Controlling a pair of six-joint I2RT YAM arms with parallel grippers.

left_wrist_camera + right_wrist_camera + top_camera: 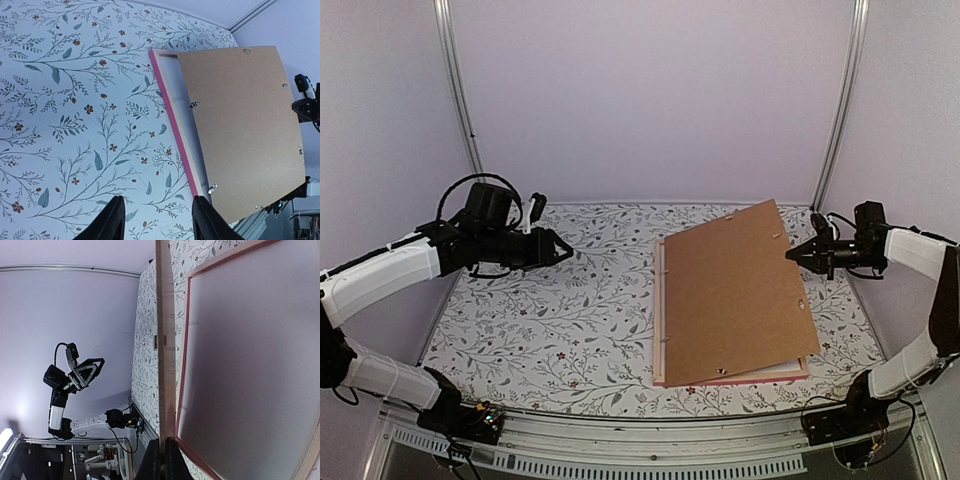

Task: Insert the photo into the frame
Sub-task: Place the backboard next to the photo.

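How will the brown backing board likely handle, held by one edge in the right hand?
The backing board is probably stiff: held at one edge by the right hand, it slopes as a flat sheet with little sag. Edge-on it looks thin, so likely light. Its opposite edge seems to rest on the pink frame, so it may slide there.

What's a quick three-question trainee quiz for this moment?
1. True or false: the left gripper holds the backing board.
2. Which gripper is clamped on the board's edge? A) left B) right
3. How does the board sit relative to the pink frame?

Key
1. False. It hangs open above the tablecloth.
2. B, the right gripper.
3. Tilted, raised on the right arm's side. The frame lies flat.
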